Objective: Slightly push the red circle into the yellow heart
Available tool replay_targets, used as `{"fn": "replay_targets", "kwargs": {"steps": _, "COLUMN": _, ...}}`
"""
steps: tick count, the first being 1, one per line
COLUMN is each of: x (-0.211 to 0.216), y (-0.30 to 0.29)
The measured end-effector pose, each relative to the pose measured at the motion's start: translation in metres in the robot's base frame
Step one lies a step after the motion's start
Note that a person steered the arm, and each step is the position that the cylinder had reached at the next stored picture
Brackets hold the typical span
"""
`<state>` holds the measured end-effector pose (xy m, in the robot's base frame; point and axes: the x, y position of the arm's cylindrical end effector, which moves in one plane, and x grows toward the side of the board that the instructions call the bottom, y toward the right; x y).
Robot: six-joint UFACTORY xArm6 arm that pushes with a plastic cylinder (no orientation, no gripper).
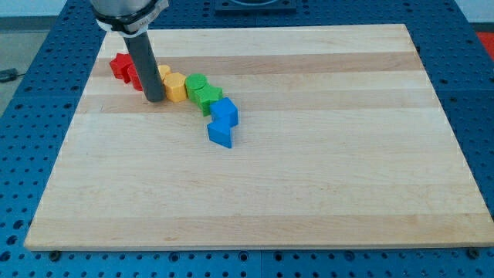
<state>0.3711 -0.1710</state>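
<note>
My tip [154,100] rests on the wooden board [309,193] in the view's upper left, in front of a curved row of blocks. The rod hides most of the red circle [136,78], of which only a sliver shows on the rod's left. Another red block [119,66] lies further left. Right of the rod are two yellow blocks: one [164,72] is partly hidden behind the rod, and the other [177,87] lies just right of the tip. I cannot tell which of them is the heart.
Two green blocks [195,82] [208,97] carry the row on to the right. Two blue blocks [225,111] [221,134] end it, towards the view's bottom. Blue perforated table [23,154] surrounds the board.
</note>
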Motion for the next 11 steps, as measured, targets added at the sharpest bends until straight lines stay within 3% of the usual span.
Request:
{"fn": "replay_targets", "kwargs": {"steps": 5, "x": -0.015, "y": -0.036}}
{"fn": "replay_targets", "kwargs": {"steps": 7, "x": -0.040, "y": -0.098}}
{"fn": "replay_targets", "kwargs": {"steps": 8, "x": -0.058, "y": -0.098}}
{"fn": "replay_targets", "kwargs": {"steps": 11, "x": -0.058, "y": -0.092}}
